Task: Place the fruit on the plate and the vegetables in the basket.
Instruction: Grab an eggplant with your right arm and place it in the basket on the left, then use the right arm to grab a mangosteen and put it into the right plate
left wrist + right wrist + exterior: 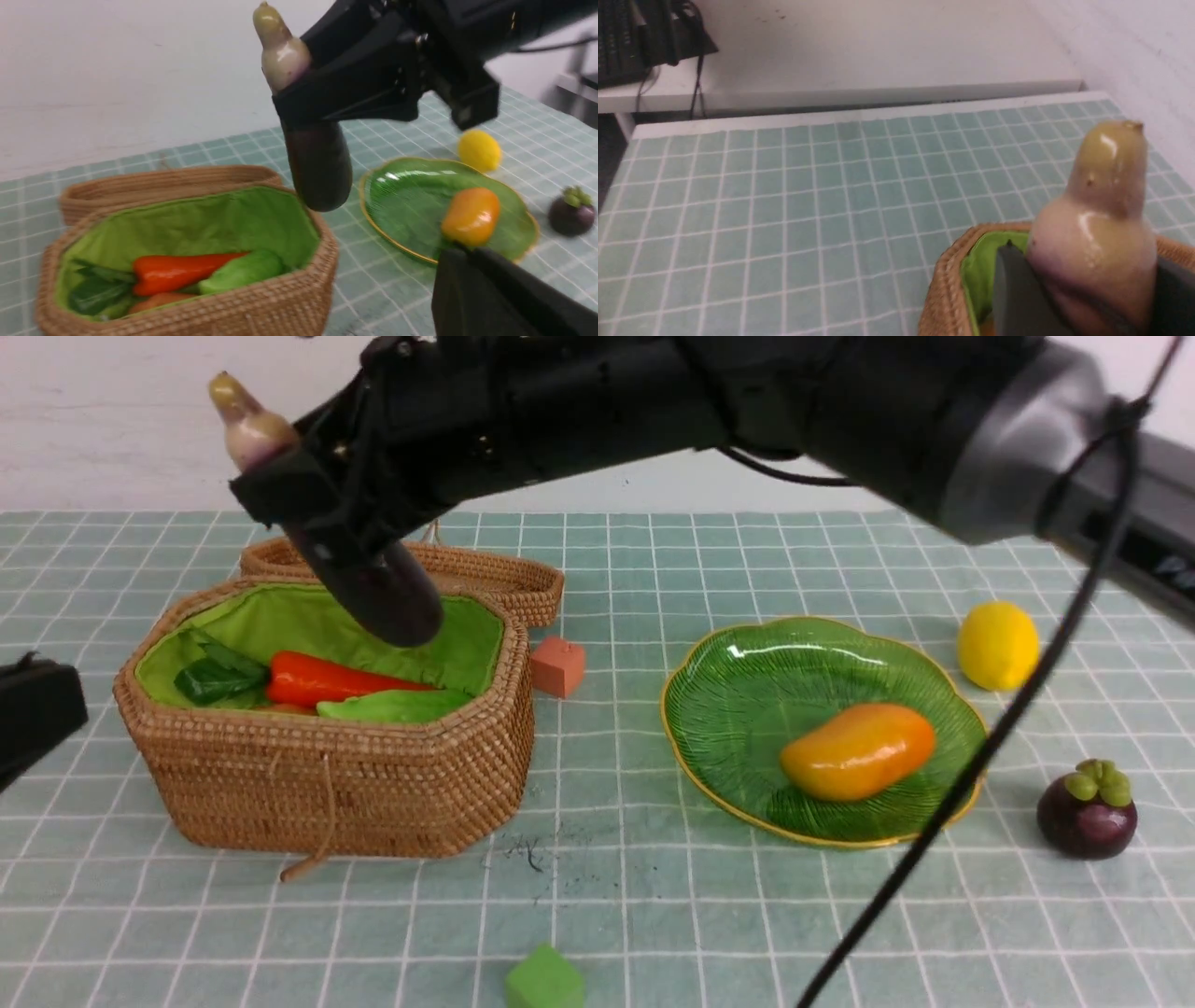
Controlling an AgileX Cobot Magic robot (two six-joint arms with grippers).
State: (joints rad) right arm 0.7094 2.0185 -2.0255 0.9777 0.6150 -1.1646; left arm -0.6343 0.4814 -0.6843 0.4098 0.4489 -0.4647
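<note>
R gripper clenched on eggplant, stem up, body hanging just below it | basket right under gripper, carrot + gourd lying inside | my call: drop lower, tilt eggplant flat alongside carrot, let go only once past rim, else bounce-out risk

I hold the eggplant stem-up over the open basket; carrot and gourd lie inside; right of it sit the plate with mango, then lemon, mangosteen.
</note>
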